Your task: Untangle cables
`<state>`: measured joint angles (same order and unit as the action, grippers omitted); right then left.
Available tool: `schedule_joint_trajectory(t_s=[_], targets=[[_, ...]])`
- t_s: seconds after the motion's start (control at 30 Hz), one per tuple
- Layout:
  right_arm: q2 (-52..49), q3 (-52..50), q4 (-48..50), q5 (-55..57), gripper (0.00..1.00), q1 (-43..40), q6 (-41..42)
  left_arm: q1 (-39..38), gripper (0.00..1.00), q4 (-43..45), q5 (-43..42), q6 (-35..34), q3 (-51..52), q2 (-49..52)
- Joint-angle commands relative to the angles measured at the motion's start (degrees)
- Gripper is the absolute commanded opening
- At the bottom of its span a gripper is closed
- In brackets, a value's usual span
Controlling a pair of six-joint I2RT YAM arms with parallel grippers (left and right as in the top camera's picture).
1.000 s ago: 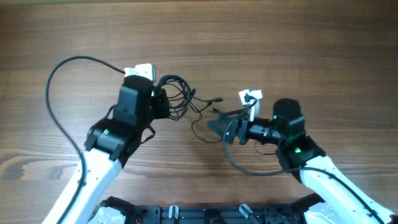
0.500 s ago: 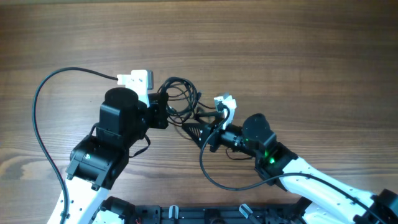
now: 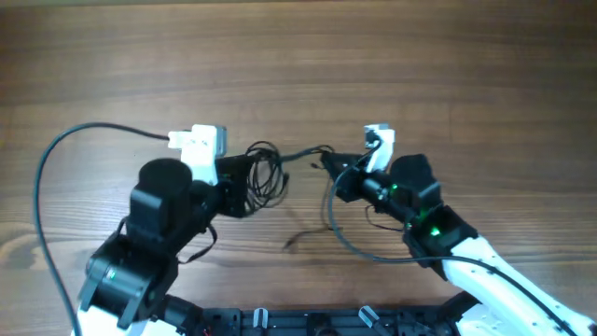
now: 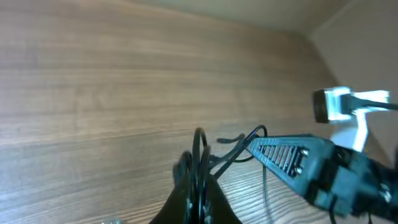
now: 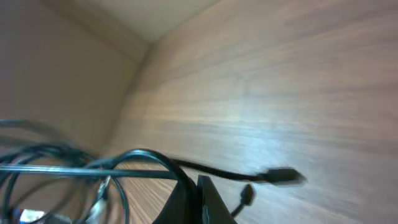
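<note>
Black cables (image 3: 268,171) stretch between left gripper (image 3: 250,179) and right gripper (image 3: 334,170), both clamped on them; pulling apart may tighten the knot.

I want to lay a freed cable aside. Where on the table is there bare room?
The far strip of the table, beyond both grippers, is bare. Crowded: the middle, where the left gripper and right gripper hold the cables between them.

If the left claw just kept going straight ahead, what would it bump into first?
Past the cable coil it pinches, the left gripper points toward the right gripper, which grips a strand. Probably that gripper, though heights are unclear.
</note>
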<state>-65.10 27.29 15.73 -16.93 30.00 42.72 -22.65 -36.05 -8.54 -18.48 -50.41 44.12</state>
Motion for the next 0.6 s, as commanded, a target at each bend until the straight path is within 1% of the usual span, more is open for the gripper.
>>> schedule_joint_trajectory(t_s=[0.0, 0.1, 0.17, 0.3, 0.37, 0.4, 0.47, 0.5, 0.53, 0.57], targets=[[1.57, -1.46, -6.99, 5.07, 0.06, -7.45, 2.47, 1.09, 0.04, -1.57, 5.70, 3.30, -1.03, -4.61], [3.50, -1.46, -8.07, -0.63, 0.11, -8.66, -0.74, 1.07, 0.04, -3.61, 5.62, 3.28, -1.03, -4.55], [4.55, -1.46, -8.11, -3.39, 0.12, -8.66, -2.34, 1.07, 0.04, -4.33, 5.60, 3.28, -1.01, -4.35], [5.77, -1.46, -8.98, -5.38, 0.14, -8.66, -2.16, 1.07, 0.04, -4.50, 5.09, 3.26, -1.01, -3.80], [6.12, -1.46, -9.01, -6.51, 0.21, -8.66, -2.19, 1.07, 0.04, -4.50, 4.02, 3.08, -1.01, -3.45], [6.21, -1.46, -9.01, -7.34, 0.32, -8.66, -2.21, 1.07, 0.04, -4.50, 3.30, 3.08, -1.01, -3.21], [6.25, -1.46, -9.01, -9.46, 0.48, -8.66, -2.21, 1.07, 0.04, -4.50, 1.75, 3.08, -1.01, -2.64], [6.23, -1.46, -9.03, -10.36, 0.66, -8.66, -2.23, 1.07, 0.04, -4.52, 1.22, 3.10, -1.01, -2.27], [6.23, -1.46, -9.22, -10.69, 0.72, -8.66, -2.21, 1.07, 0.04, -4.50, 1.03, 3.08, -1.01, -1.79], [6.25, -1.46, -9.38, -10.88, 0.83, -8.66, -2.21, 1.07, 0.04, -4.50, 1.05, 3.08, -0.98, -1.14]])
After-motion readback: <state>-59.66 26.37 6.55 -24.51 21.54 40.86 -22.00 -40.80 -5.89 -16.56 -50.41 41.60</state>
